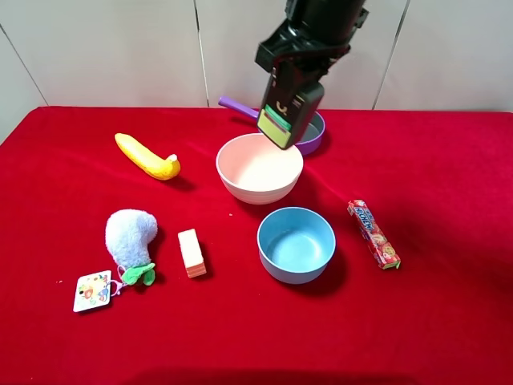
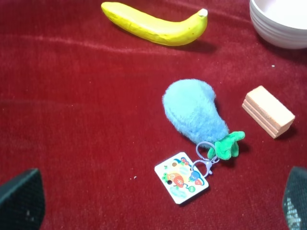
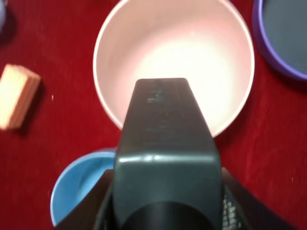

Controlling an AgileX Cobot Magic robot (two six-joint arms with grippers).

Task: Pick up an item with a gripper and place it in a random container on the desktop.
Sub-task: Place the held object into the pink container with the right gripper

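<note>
Grey-green bottle (image 1: 287, 119): held tilted in the air over the pink bowl (image 1: 256, 192), not yet inside.
Right gripper (image 1: 296, 80): clamped on the bottle's sides so I can line up the drop.
Pink bowl: its mouth lies straight beneath in my right wrist view, which I judge a forgiving target.
Left gripper (image 2: 157, 206): fingers spread wide and empty, held up off to the side, clear of the drop.

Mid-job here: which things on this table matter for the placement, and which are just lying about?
In the job: right gripper, the dark bottle it holds, pink bowl beneath.
Lying about: banana, blue plush toy, orange block, blue bowl, purple pan, red candy box.
</note>
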